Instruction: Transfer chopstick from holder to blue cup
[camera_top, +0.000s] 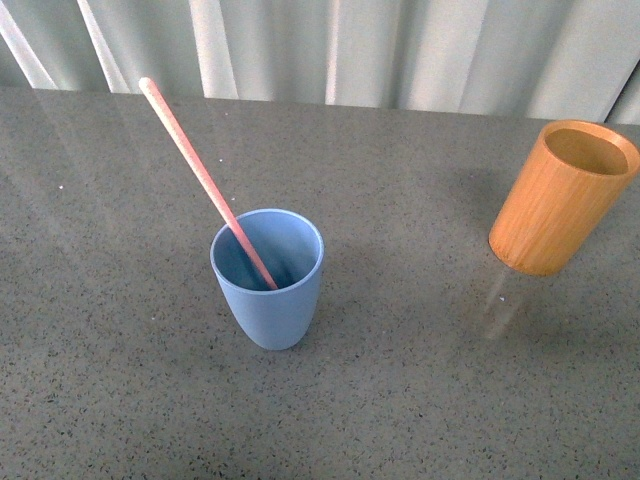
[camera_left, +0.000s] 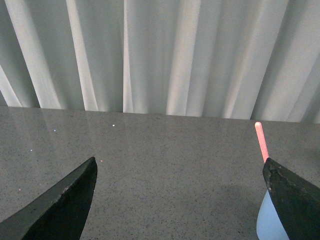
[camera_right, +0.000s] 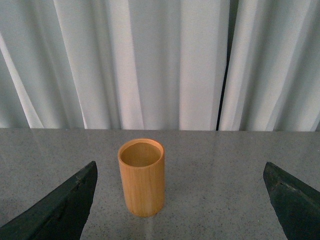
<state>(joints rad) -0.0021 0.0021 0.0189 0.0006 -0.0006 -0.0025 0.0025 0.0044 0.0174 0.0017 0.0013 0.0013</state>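
On the table (camera_top: 420, 400), chopstick (camera_top: 205, 180) leans in unmarked blue cup (camera_top: 268, 300).

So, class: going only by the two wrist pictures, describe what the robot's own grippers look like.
Little shows. The left gripper has two dark, near-black fingers, wedge-shaped, with a matte, slightly rough, worn-looking edge. The right gripper looks the same: dark greyish fingers tapering to a point. No cables, markings or arm links are in view, and the front view shows neither arm.

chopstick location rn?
Front view: the chopstick stands in the blue cup, left of centre, leaning up-left; the holder stands empty at far right.
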